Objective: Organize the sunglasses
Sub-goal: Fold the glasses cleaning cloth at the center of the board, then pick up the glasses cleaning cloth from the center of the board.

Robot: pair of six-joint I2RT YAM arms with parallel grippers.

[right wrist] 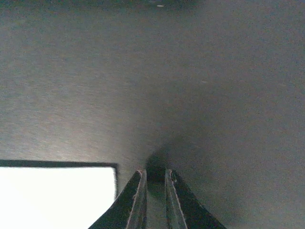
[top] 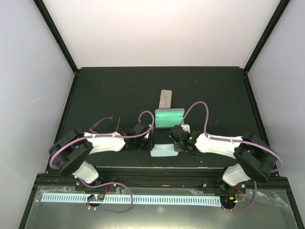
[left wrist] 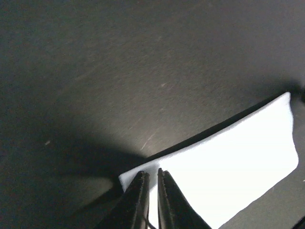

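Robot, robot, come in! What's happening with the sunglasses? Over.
Left gripper shut at cloth corner. Right gripper near shut, nothing seen held. Pink sunglasses lie untouched beyond left arm. Black pair not seen. Left arm partly covers the pink pair.

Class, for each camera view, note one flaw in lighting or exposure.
Left wrist: the cloth is blown out to flat white, with a deep shadow on the mat to its left. Right wrist: the cloth is overexposed too. Top: bright walls leave the dark mat dim.

Left arm (top: 107, 142) from 8 o'clock, right arm (top: 217, 144) from 4 o'clock, both low toward centre; left gripper (left wrist: 151, 172) closed, right gripper (right wrist: 155, 171) with jaws close together.
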